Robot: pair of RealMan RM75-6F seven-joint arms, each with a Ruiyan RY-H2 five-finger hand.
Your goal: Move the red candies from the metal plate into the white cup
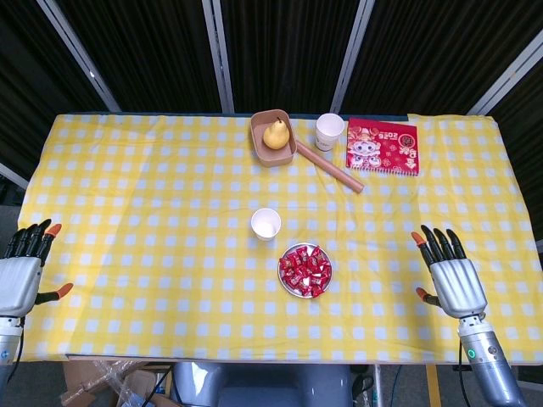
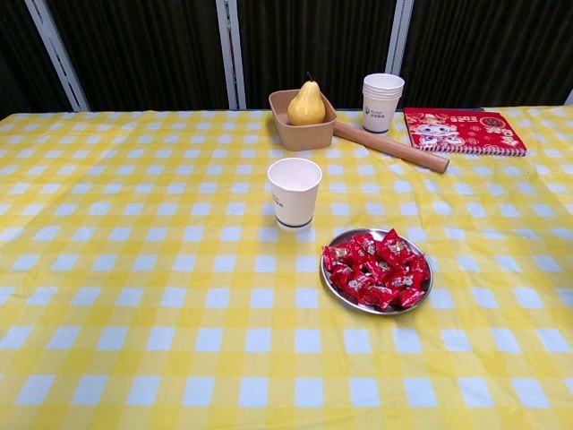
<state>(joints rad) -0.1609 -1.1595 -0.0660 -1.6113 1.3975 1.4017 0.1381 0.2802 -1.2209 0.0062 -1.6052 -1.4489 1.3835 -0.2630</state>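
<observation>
The left hand (image 1: 21,275) rests with fingers spread, holding nothing. One white paper cup (image 2: 294,193) stands empty beside one round metal plate (image 2: 345,298) heaped with red wrapped candies (image 2: 376,267). The right hand (image 1: 451,275) is likewise spread, empty.

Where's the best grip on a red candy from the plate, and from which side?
Probably from above: the red candies lie heaped in a shallow metal plate whose rim blocks a sideways approach. Pinch one top-lying candy across its wrapped body. The right hand looks better placed, the plate sitting nearer it than the left hand, with the white cup just behind.
</observation>
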